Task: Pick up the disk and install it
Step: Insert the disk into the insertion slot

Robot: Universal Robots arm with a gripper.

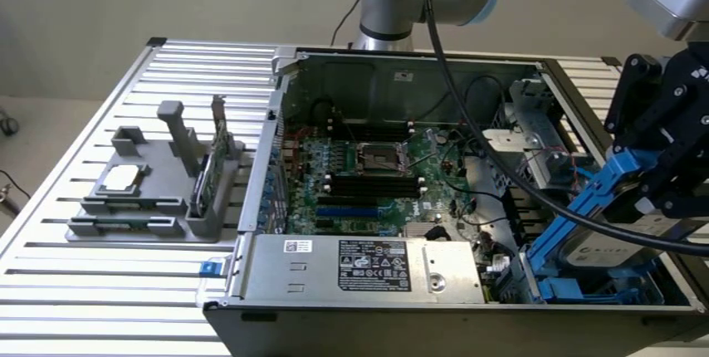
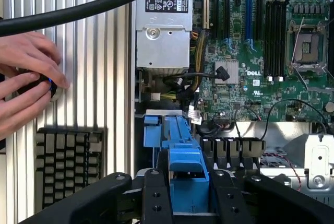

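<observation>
Blue plastic framed the disk [image 1: 607, 247], pinched in the gripper [image 1: 652, 195] and held tilted at the drive bay [image 1: 576, 290] on the exterior view's right. Seating was judged best done squared to the bay, black cable [image 1: 532, 199] kept clear.

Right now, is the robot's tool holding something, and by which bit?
Yes. The black tool grips the flat silver-grey disk by the end of its blue plastic carrier.
</observation>
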